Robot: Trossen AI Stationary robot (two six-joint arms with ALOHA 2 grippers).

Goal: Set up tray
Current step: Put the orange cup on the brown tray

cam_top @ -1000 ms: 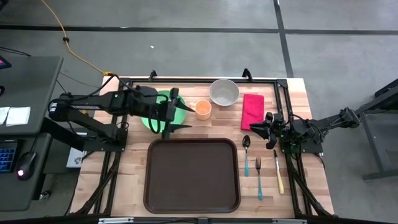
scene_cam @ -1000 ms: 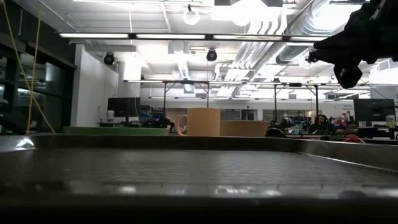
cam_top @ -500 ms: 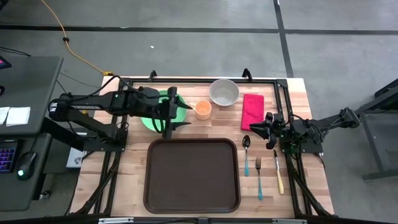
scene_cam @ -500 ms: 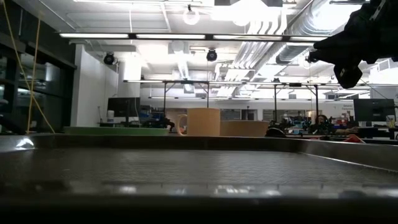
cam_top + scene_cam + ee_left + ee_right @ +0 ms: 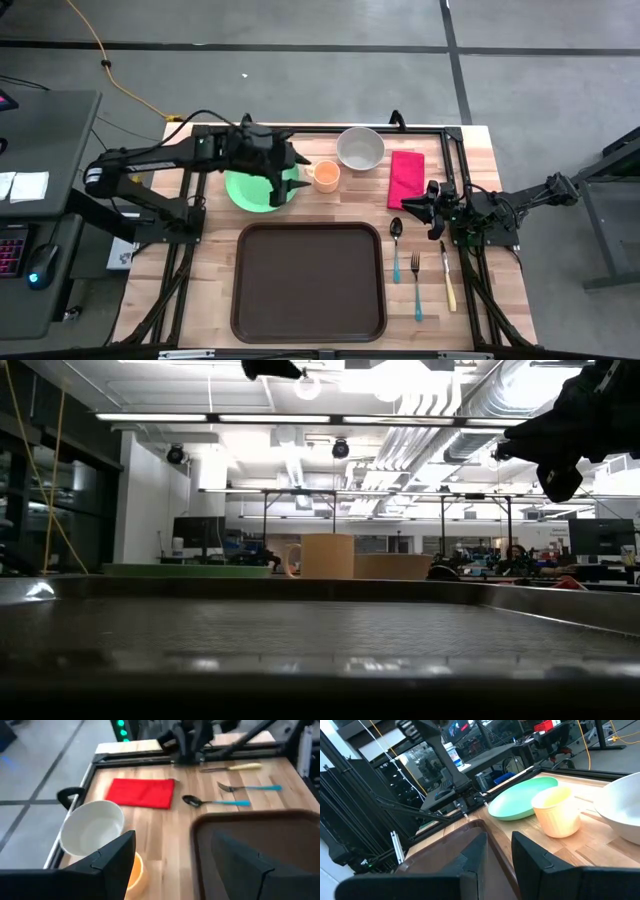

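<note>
Left jaws (image 5: 291, 172) open, empty, above green plate (image 5: 256, 190); tray (image 5: 309, 282) lies beyond. Right jaws (image 5: 432, 200) nearly closed, empty, beside spoon (image 5: 396, 233). High view reveals the gap.

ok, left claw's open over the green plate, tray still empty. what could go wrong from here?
1. The left claw hangs open above the green plate, with the orange cup right beside it. Coming down for the rim could knock the cup toward the white bowl.
2. The plate lies flat on the table, so a rim grip may slip.
3. The tray has a raised rim; a low carry could catch it.
</note>
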